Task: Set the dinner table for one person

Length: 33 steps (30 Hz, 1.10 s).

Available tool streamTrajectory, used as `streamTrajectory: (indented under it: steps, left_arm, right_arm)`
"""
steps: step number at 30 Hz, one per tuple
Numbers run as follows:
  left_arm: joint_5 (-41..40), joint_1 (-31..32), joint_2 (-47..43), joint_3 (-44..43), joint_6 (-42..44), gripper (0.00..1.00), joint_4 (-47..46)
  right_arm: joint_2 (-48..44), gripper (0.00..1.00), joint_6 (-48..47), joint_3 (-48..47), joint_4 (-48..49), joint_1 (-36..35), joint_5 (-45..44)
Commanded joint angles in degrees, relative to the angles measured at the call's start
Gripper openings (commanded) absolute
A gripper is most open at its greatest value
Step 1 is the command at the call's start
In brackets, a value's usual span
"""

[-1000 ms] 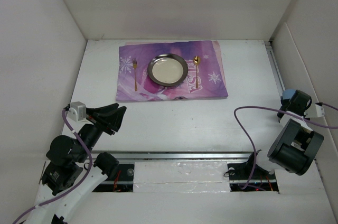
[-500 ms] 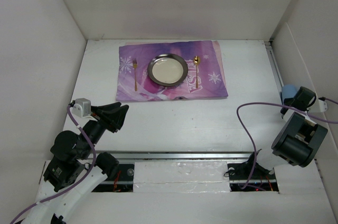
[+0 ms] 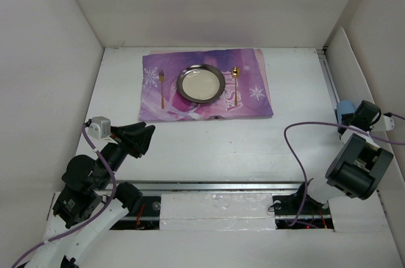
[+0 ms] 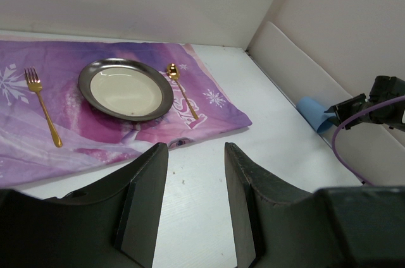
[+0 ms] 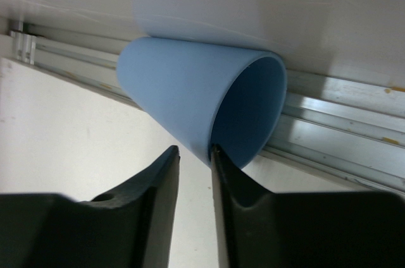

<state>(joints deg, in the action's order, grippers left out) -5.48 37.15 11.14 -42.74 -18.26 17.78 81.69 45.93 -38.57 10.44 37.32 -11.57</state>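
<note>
**Blue cup lying at my right claw's tips: a poor grip waits here.**
My worry is the blue cup (image 5: 190,91). It lies on its side just ahead of my right claw (image 5: 193,153), pressed against the metal rail (image 5: 329,141) and the side wall (image 5: 253,2). If I close on its tapered lip alone, it may squirt free and roll along the rail, or I may only jam it harder into the wall. My fingers stand narrow with a clear gap, and the cup's lower rim sits at the inner face of one; nothing is clamped. The dinner table (image 3: 209,148) lies beneath me, its purple mat (image 3: 253,100) and plate (image 3: 180,85) well apart from this claw. My left claw (image 4: 196,148) stands part open, empty.
</note>
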Motion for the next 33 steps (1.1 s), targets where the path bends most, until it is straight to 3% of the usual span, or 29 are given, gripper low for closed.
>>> streamTrajectory:
  steps: [1,10,13,14,15,22,27,30,33]
  left_arm:
    - [-0.5,0.3,0.7,-0.1,0.5,0.37,-2.0]
    - [-1.0,0.3,1.4,-0.1,0.5,0.37,-2.0]
    - [-1.3,0.3,2.0,-0.1,0.5,0.37,-1.8]
    - [-1.4,0.3,2.1,-0.2,0.5,0.37,-1.8]
    - [-1.5,0.3,2.3,-0.2,0.5,0.37,-1.9]
    - [0.2,-0.4,3.0,-0.2,0.9,0.37,-2.6]
    - [1.4,-0.9,3.0,-0.1,1.1,0.37,-2.8]
    - [1.6,-0.9,2.8,-0.1,1.1,0.37,-3.0]
    - [1.5,-0.9,2.7,-0.1,1.1,0.37,-2.8]
  right_arm:
    - [2.2,0.39,-1.4,-4.8,-2.9,0.1,-1.7]
    - [10.2,0.41,-0.2,-10.2,-7.0,1.9,2.0]
    - [13.0,0.24,0.4,-12.4,-7.9,1.9,3.5]
    - [13.3,0.09,0.5,-12.7,-7.8,1.9,3.7]
    - [13.5,0.01,0.3,-12.8,-7.5,1.9,4.3]
    - [4.7,0.0,-2.3,-5.0,-1.8,0.7,1.5]
    - [-5.8,0.0,-8.7,-3.1,-3.2,-5.9,-2.3]
    - [-9.9,0.0,-13.4,-5.1,-4.5,-15.1,-4.2]
    - [-9.7,0.0,-17.6,-13.4,-12.2,-23.9,-4.6]
